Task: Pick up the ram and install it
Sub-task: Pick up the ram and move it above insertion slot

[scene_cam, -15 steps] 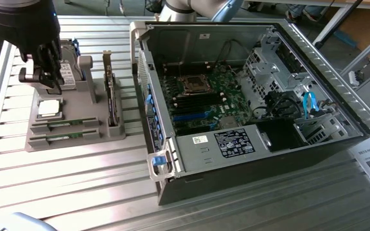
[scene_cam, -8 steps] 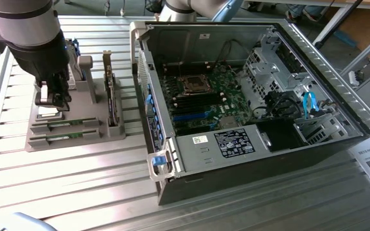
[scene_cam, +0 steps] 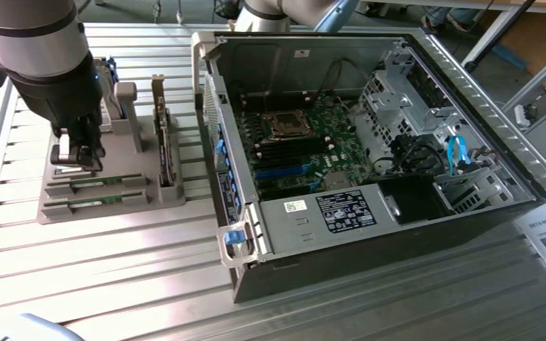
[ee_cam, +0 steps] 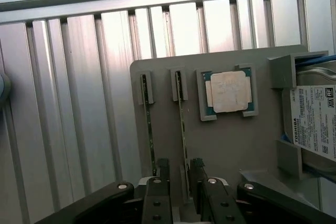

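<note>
— Where's the ram (ee_cam: 181,129)?
— Between the jaws, standing on edge in its slot: a long, thin green stick with small dark chips, running straight out from them.

Black two-fingered claw (ee_cam: 180,169) is hovering over a grey moulded holder tray (ee_cam: 236,145), which is sitting on the ribbed aluminium worktop (ee_cam: 68,103). Fingers (ee_cam: 157,182) are standing apart, straddling one long thin green ram stick (ee_cam: 182,124) seated edge-up in its slot; contact is not discernible. A second, matching green stick (ee_cam: 148,129) is lying parallel just beside it. A square silver-capped processor chip (ee_cam: 228,92) is resting in a recess near the sticks. A silver boxy hard drive (ee_cam: 315,121) with a white label is occupying the tray's far side.
</note>
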Robot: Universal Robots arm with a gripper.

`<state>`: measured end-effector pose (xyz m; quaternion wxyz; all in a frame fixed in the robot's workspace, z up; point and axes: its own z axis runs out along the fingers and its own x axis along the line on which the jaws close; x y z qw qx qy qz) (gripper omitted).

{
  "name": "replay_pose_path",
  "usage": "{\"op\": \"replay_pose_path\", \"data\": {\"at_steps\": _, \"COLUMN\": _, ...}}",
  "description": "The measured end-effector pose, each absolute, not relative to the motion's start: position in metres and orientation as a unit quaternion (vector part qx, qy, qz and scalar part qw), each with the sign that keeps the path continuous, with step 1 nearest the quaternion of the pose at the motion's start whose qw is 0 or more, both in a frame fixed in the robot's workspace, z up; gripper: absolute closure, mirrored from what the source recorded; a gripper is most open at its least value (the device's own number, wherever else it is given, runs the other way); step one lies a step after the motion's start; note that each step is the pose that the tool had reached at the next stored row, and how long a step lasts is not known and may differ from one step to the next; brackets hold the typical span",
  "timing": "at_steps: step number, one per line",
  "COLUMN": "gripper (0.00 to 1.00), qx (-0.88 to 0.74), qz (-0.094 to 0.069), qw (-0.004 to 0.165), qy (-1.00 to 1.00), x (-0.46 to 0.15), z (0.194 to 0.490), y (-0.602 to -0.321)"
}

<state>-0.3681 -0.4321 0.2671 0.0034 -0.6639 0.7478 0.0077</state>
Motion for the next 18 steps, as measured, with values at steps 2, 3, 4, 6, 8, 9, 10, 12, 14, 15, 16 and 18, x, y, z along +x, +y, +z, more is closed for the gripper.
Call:
{"op": "replay_pose_path", "data": {"at_steps": 2, "gripper": 0.70, "qx": -0.664, "qz": 0.008, "qw": 0.003, "qy": 0.748, "x": -0.368, "z": 0.267, "y": -0.434}}
{"op": "replay_pose_path", "data": {"at_steps": 3, "gripper": 0.70, "qx": -0.664, "qz": 0.008, "qw": 0.003, "qy": 0.748, "x": -0.368, "z": 0.267, "y": -0.435}}
{"op": "replay_pose_path", "data": {"at_steps": 4, "gripper": 0.70, "qx": -0.664, "qz": 0.008, "qw": 0.003, "qy": 0.748, "x": -0.368, "z": 0.267, "y": -0.435}}
{"op": "replay_pose_path", "data": {"at_steps": 6, "gripper": 0.70, "qx": -0.664, "qz": 0.008, "qw": 0.003, "qy": 0.748, "x": -0.368, "z": 0.267, "y": -0.437}}
{"op": "replay_pose_path", "data": {"at_steps": 8, "gripper": 0.70, "qx": -0.664, "qz": 0.008, "qw": 0.003, "qy": 0.748, "x": -0.368, "z": 0.267, "y": -0.439}}
{"op": "replay_pose_path", "data": {"at_steps": 9, "gripper": 0.70, "qx": -0.664, "qz": 0.008, "qw": 0.003, "qy": 0.748, "x": -0.368, "z": 0.267, "y": -0.440}}
{"op": "replay_pose_path", "data": {"at_steps": 10, "gripper": 0.70, "qx": -0.664, "qz": 0.008, "qw": 0.003, "qy": 0.748, "x": -0.368, "z": 0.267, "y": -0.441}}
{"op": "replay_pose_path", "data": {"at_steps": 12, "gripper": 0.70, "qx": -0.664, "qz": 0.008, "qw": 0.003, "qy": 0.748, "x": -0.368, "z": 0.267, "y": -0.443}}
{"op": "replay_pose_path", "data": {"at_steps": 14, "gripper": 0.70, "qx": -0.664, "qz": 0.008, "qw": 0.003, "qy": 0.748, "x": -0.368, "z": 0.267, "y": -0.444}}
{"op": "replay_pose_path", "data": {"at_steps": 15, "gripper": 0.70, "qx": -0.664, "qz": 0.008, "qw": 0.003, "qy": 0.748, "x": -0.368, "z": 0.267, "y": -0.445}}
{"op": "replay_pose_path", "data": {"at_steps": 16, "gripper": 0.70, "qx": -0.664, "qz": 0.008, "qw": 0.003, "qy": 0.748, "x": -0.368, "z": 0.267, "y": -0.446}}
{"op": "replay_pose_path", "data": {"at_steps": 18, "gripper": 0.70, "qx": -0.664, "qz": 0.008, "qw": 0.003, "qy": 0.748, "x": -0.368, "z": 0.267, "y": -0.446}}
